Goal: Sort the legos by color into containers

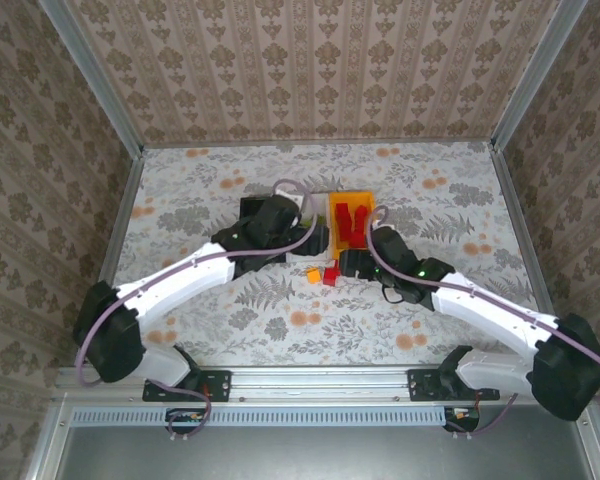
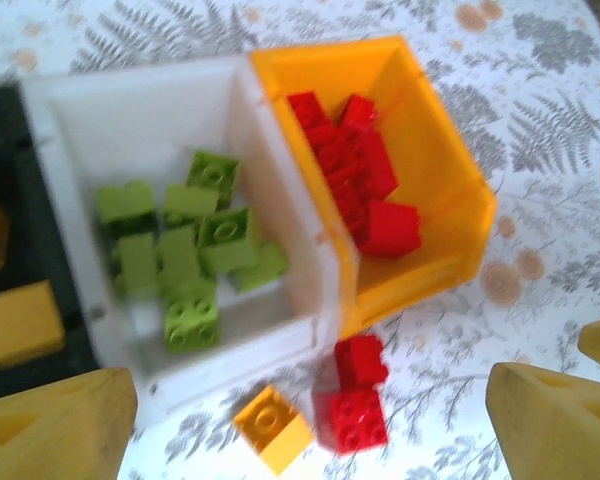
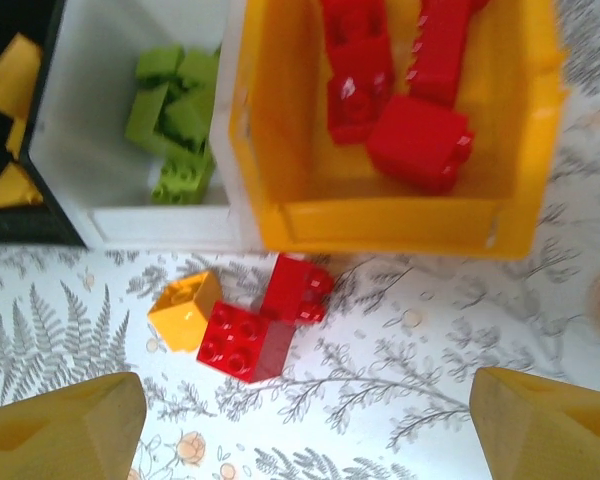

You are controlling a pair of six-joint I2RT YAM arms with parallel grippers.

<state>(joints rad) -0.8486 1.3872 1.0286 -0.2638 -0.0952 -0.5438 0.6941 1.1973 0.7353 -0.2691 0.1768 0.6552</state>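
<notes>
legos (image 1: 325,272) are lying loose just before the orange bin (image 1: 331,215).
top: red pair (image 1: 332,272) is touching, orange brick (image 1: 313,273) sitting beside. left wrist: left gripper (image 2: 305,405) is gaping, holding nothing. right wrist: right gripper (image 3: 305,405) is gaping empty too; legos judged light, stiff, slick, so pinching flat sides is advised.

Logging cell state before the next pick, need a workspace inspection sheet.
Surface: fern-patterned table.
Job's things: black bin holds orange-yellow bricks; white bin holds green bricks; orange bin holds red bricks; two loose red bricks and one loose orange-yellow brick lie on the table in front of the bins.
Clutter: nothing seen.
Grippers: left gripper and right gripper are open, holding nothing.
Cables: purple cables run along both arms.
Surroundings: patterned walls, metal frame.
</notes>
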